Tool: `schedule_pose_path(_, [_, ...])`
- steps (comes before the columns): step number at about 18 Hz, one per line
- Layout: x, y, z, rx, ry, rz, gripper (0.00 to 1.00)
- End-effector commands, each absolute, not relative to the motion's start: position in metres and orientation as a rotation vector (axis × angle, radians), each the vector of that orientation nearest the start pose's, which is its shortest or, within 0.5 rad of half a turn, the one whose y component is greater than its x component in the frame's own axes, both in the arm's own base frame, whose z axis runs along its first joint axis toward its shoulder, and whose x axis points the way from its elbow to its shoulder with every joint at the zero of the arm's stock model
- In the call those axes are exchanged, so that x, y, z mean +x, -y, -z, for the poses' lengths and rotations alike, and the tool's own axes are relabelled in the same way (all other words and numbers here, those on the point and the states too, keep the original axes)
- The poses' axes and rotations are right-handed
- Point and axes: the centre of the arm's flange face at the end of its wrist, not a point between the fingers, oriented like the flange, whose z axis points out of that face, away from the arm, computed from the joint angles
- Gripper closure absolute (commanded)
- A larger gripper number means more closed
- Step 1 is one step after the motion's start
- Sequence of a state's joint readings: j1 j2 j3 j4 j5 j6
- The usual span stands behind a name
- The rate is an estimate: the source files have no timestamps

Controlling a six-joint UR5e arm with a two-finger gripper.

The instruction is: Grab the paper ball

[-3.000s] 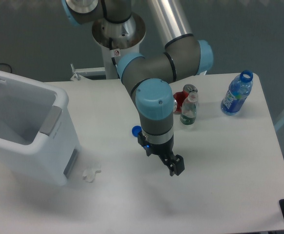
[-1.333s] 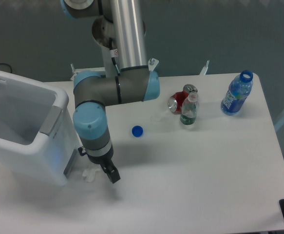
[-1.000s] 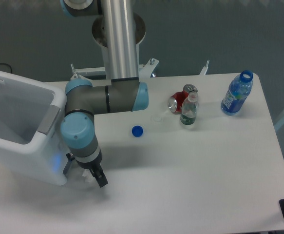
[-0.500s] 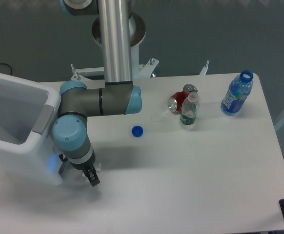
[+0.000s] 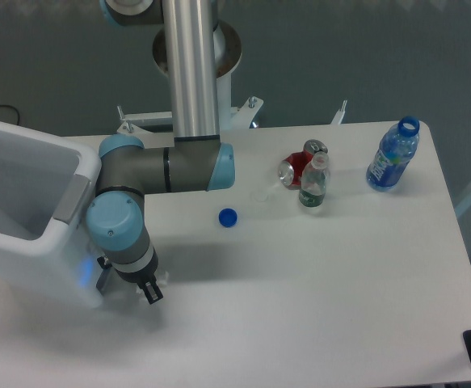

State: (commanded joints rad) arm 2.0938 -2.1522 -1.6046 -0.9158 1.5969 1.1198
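Hand (image 5: 149,291) is seen low at the counter (image 5: 340,299) beside the white bin (image 5: 25,218) | grip state cannot be told, fingers masked by the wrist | paper ball (image 5: 161,278) is glimpsed just at the hand's 1 o'clock | blue cap (image 5: 228,217) is seen farther off toward 1 o'clock

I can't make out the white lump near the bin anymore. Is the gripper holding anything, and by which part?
Cannot be told: the gripper sits low beside the white bin, covering where the paper ball would be; its jaws are hidden.
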Motion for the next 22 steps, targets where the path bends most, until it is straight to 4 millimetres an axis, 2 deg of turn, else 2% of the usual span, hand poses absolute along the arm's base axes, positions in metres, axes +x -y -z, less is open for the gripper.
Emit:
schedule_pose_path(2, [-0.226,-0.638,-0.208,-2.993,-0.867,-0.102,0.98])
schedule_pose_path(3, [-0.237,-0.638,-0.217,-2.995,-0.820,-0.126,0.99])
schedule_pose_path(5, [-0.268,-0.633,-0.244,-2.977,-0.739,-0.177,0.99])
schedule_pose_path(6, [-0.278,-0.632,-0.261,-2.961,-0.712,-0.208,0.99])
schedule_pose_path(7, [-0.287,-0.630,-0.269,-2.955,-0.692,-0.223,0.97])
schedule_pose_path(9, [-0.305,-0.619,-0.289,-2.941,-0.640,-0.248,0.96])
schedule_pose_path(11, [-0.325,-0.606,-0.300,-2.949,-0.555,-0.258,0.98])
schedule_pose_path(14, [-0.343,-0.586,-0.321,-2.950,-0.467,-0.294,1.00])
schedule_pose_path(16, [-0.345,-0.582,-0.331,-2.956,-0.449,-0.300,1.00])
schedule_pose_path(18, [-0.358,-0.568,-0.350,-2.967,-0.343,-0.292,1.00])
schedule_pose_path(19, [-0.364,-0.560,-0.366,-2.962,-0.281,-0.295,1.00])
schedule_pose_path(22, [-0.379,-0.547,-0.385,-2.992,-0.240,-0.201,1.00])
